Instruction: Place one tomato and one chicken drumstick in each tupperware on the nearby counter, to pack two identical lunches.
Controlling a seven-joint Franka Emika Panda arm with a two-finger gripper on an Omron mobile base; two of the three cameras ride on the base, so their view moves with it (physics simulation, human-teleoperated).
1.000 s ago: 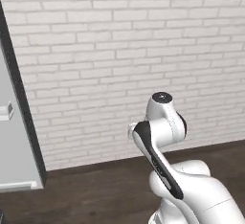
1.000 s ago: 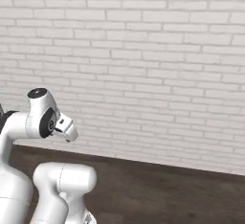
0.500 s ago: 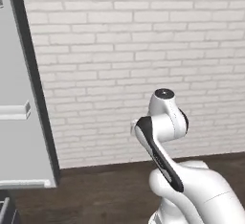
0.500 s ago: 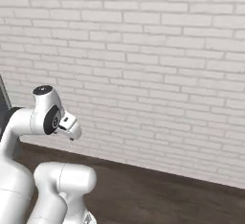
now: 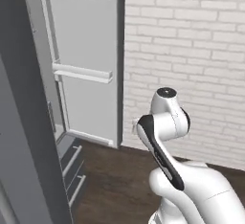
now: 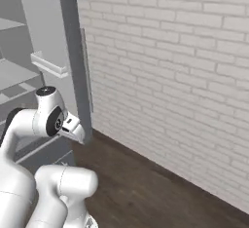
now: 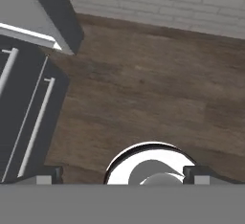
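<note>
Our gripper (image 7: 123,175) hangs with its jaws spread wide and nothing between them, above the dark wood floor (image 7: 143,94). Beside it stand dark drawers (image 7: 24,117) with long bar handles, under an open grey door (image 5: 86,60) bearing shelf rails; a white brick wall (image 6: 170,76) rises behind. Against the earlier frames, both base views have swung: the grey door, then a strip at the left edge, now fills the left side.

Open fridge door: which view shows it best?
Left base view: the fridge door faces the camera, its inner shelves plain. Right base view catches the door at a slant. Hand view shows a lower corner of it.
</note>
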